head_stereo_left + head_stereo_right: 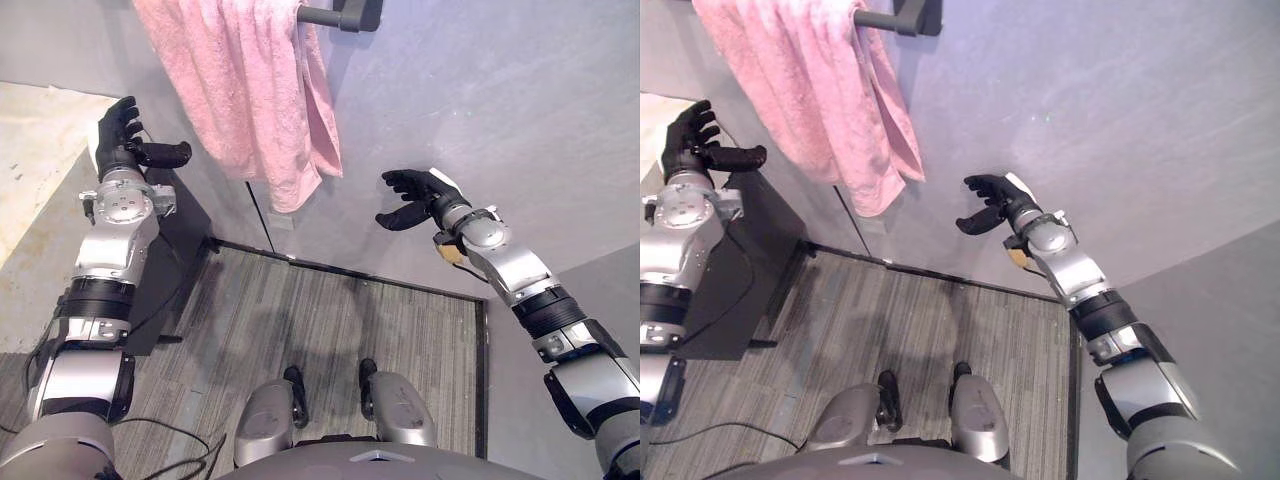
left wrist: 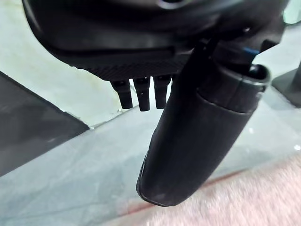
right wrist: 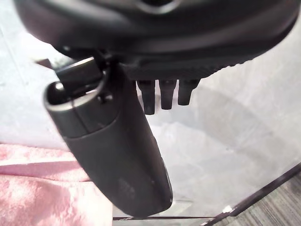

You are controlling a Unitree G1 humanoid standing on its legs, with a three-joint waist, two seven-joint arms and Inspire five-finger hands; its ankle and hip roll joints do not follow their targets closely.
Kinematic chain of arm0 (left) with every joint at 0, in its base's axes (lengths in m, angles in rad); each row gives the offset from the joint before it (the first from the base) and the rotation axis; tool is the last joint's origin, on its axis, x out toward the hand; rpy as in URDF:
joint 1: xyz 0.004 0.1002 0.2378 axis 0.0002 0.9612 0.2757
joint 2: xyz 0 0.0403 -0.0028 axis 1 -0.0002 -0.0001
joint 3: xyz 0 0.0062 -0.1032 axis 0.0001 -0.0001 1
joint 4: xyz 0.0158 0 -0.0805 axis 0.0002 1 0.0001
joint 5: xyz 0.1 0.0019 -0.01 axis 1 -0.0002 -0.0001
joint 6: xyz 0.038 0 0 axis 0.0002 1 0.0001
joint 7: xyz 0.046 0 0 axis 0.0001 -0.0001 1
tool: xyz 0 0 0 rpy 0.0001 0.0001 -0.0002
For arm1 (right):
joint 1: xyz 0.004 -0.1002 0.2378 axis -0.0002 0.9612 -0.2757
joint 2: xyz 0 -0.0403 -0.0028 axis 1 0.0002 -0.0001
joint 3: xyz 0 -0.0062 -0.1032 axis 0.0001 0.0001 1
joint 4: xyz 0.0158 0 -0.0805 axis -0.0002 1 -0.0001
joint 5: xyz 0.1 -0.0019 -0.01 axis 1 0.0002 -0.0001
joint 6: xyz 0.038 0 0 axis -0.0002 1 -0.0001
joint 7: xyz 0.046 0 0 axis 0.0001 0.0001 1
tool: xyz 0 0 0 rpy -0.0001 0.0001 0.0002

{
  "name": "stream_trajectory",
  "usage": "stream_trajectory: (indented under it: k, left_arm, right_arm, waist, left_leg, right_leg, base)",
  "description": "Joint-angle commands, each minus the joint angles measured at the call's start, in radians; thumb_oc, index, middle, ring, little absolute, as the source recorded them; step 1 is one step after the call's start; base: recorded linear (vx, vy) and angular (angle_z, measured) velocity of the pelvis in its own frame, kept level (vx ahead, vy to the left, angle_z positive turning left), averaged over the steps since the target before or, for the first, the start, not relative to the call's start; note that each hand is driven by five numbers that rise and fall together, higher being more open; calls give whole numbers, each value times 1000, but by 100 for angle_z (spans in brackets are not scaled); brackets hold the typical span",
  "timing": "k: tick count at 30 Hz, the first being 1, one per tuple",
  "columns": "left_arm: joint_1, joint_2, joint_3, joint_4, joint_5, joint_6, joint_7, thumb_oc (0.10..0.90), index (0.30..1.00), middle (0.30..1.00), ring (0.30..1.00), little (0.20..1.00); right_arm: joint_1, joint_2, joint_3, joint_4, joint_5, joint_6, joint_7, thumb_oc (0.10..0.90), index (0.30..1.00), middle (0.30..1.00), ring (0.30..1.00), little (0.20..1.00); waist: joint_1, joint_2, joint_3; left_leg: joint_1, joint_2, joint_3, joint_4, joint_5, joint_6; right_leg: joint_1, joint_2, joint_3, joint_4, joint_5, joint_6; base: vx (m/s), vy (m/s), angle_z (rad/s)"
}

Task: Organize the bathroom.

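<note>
Against the grey wall (image 1: 480, 100), a pink towel (image 1: 250, 90) is being kept draped on the dark rail (image 1: 330, 15), while the left hand (image 1: 125, 135) and right hand (image 1: 420, 195) are being held spread and empty on either side, probably for straightening it.

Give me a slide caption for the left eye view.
Both open hands, left and right, flank a pink towel on its rail.

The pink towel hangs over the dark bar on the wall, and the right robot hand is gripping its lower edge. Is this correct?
Not quite. The pink towel does hang over the dark bar, but the right robot hand is open and apart from it, holding nothing, as the left eye view shows.
</note>
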Motion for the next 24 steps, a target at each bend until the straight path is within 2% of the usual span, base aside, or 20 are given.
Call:
stream_trajectory:
  k: [1, 2, 3, 6, 8, 11, 16, 21, 24]
  left_arm:
    - [134, 96, 42, -101, 70, -69, 55, 800, 900, 900, 900, 900]
    - [142, 89, 31, -105, 79, -90, 51, 800, 900, 900, 900, 900]
    - [148, 90, 21, -117, 74, -102, 62, 800, 900, 900, 900, 900]
    - [126, 93, 3, -85, 87, -135, 56, 800, 900, 900, 900, 900]
    - [103, 96, -17, -55, 92, -140, 48, 800, 900, 900, 900, 900]
    - [109, 104, -24, -69, 112, -138, 37, 800, 900, 900, 900, 900]
    - [148, 125, 23, -113, 127, -144, 19, 800, 900, 900, 900, 900]
    - [168, 156, 50, -177, 144, -160, -37, 800, 900, 900, 900, 900]
    - [164, 168, 49, -195, 140, -149, -46, 800, 900, 900, 900, 900]
  right_arm:
    - [-40, 3, -17, -19, 10, -112, -11, 800, 900, 900, 900, 900]
    - [-31, -4, -22, -34, 3, -108, -29, 800, 900, 900, 900, 900]
    - [-19, -7, -25, -35, -1, -130, -39, 800, 900, 900, 900, 900]
    - [-46, -23, -19, -21, 19, -156, -58, 800, 900, 900, 900, 900]
    - [-57, -14, -16, -18, 10, -152, -65, 800, 900, 900, 900, 900]
    - [-50, -15, -24, -36, 17, -140, -86, 800, 900, 900, 900, 900]
    - [-18, -2, -73, -109, 33, -93, -109, 800, 900, 900, 900, 900]
    - [3, 8, -119, -207, 95, -59, -175, 800, 900, 900, 900, 900]
    - [2, 16, -133, -232, 131, -38, -207, 800, 900, 900, 900, 900]
  waist:
    - [-3, -17, -169]
    - [-17, -24, -170]
    - [-10, -37, -173]
    - [-24, -24, -172]
    - [-29, -19, -179]
    - [-30, -9, -187]
    - [-35, 5, -203]
    - [-47, 4, -222]
    - [-50, 4, -228]
  left_leg:
    - [63, 31, -41, -50, 3, -61]
    - [59, 9, -79, -63, 2, -54]
    - [30, -11, -82, -33, -2, -45]
    - [5, -3, -77, -33, 24, -64]
    - [9, -5, -85, -55, 37, -64]
    - [16, 0, -80, -85, 53, -68]
    - [40, 7, -59, -129, 61, -68]
    - [58, 5, -45, -147, 58, -64]
    - [60, 5, -43, -149, 56, -63]
  right_leg:
    - [-4, -66, 90, -209, 95, 143]
    - [-20, -23, 132, -261, 98, 135]
    - [14, -17, 90, -310, 90, 107]
    - [44, 36, 105, -331, 55, 65]
    - [54, 44, 106, -343, 51, 58]
    - [68, 50, 105, -356, 42, 53]
    - [75, 49, 102, -368, 35, 61]
    - [82, 49, 117, -386, 39, 67]
    - [83, 52, 123, -388, 39, 67]
  base:
    - [74, -26, -79]
    - [56, -94, -26]
    - [44, -121, 30]
    - [-3, -60, 48]
    - [33, -25, 17]
    - [32, -18, 6]
    - [8, 4, -2]
    - [8, 8, -3]
    - [0, 14, -8]
